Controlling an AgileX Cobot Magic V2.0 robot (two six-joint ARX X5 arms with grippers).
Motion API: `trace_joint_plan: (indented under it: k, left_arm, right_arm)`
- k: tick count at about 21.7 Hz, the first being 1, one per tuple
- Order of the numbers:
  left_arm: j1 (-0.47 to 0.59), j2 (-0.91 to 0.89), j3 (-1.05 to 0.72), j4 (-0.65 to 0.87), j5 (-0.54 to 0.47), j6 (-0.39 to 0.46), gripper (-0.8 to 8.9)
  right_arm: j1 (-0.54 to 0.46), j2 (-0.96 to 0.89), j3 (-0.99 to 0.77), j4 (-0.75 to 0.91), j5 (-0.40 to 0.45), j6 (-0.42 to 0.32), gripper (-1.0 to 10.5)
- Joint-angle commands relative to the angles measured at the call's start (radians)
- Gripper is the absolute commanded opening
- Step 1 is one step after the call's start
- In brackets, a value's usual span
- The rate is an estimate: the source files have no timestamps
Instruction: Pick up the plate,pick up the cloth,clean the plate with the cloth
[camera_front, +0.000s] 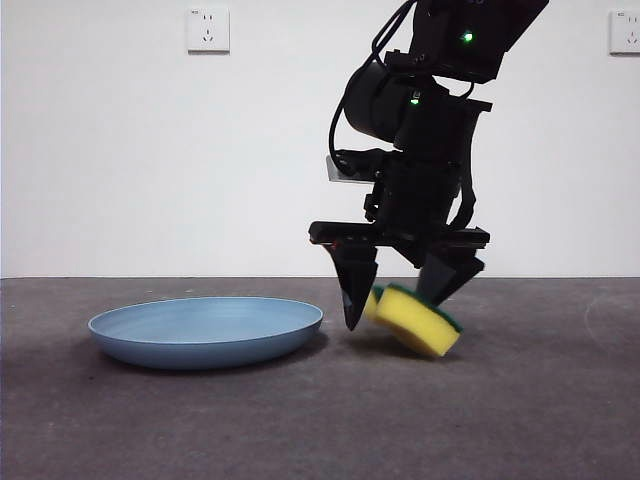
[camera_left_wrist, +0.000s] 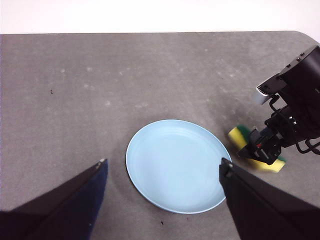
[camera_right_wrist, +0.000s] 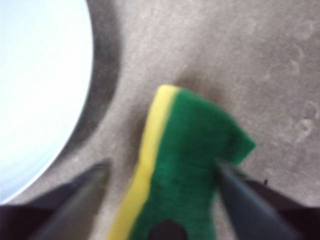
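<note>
The cloth (camera_front: 418, 320), a yellow sponge with a dark green scouring face, sits tilted between the two black jaws of the right gripper (camera_front: 398, 298), one end lifted and the green face turned up toward the wrist. The jaws stand apart, one on each side of the sponge. In the right wrist view the cloth (camera_right_wrist: 187, 175) fills the gap between them, and one finger (camera_right_wrist: 240, 197) seems to press on the green edge while the other finger (camera_right_wrist: 80, 197) stands just off the yellow side; whether the sponge is truly clamped cannot be told, as that picture is blurred. In the front view its lower corner is at or just above the dark grey table (camera_front: 520, 420).

Just beside the free finger lies the plate (camera_front: 206, 330), light blue, round and shallow, flat on the table and apart from the sponge. Its rim (camera_right_wrist: 45, 100) shows pale at the edge of the right wrist view.

The left gripper (camera_left_wrist: 162, 172) hangs well above the plate (camera_left_wrist: 175, 165), jaws wide apart, holding nothing. From there the cloth (camera_left_wrist: 239, 136) shows partly hidden under the right gripper (camera_left_wrist: 262, 150).

On the white wall behind are two wall sockets (camera_front: 208, 29). No brand, label or writing can be read anywhere.
</note>
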Motion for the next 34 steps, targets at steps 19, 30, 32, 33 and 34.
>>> trace_joint_plan:
  k: [19, 30, 32, 33, 34]
  left_arm:
    - [-0.002, 0.063, -0.009, -0.001, -0.035, 0.017, 3.68]
    - [-0.002, 0.073, -0.009, 0.058, -0.035, 0.067, -0.08]
    - [-0.002, 0.073, -0.009, 0.067, -0.036, 0.07, -0.08]
    - [-0.002, 0.073, -0.009, 0.077, -0.037, 0.07, -0.08]
    - [-0.002, 0.073, -0.009, 0.09, -0.037, 0.074, -0.08]
  right_arm:
    - [0.055, -0.139, -0.006, -0.029, 0.0, 0.027, 6.3]
    - [0.08, -0.359, -0.006, -0.047, -0.048, 0.013, -0.1]
    - [0.08, -0.4, -0.006, -0.047, -0.048, 0.002, -0.1]
    - [0.08, -0.421, -0.006, -0.046, -0.048, -0.009, -0.1]
    - [0.08, -0.438, -0.006, -0.045, -0.048, -0.014, -0.1]
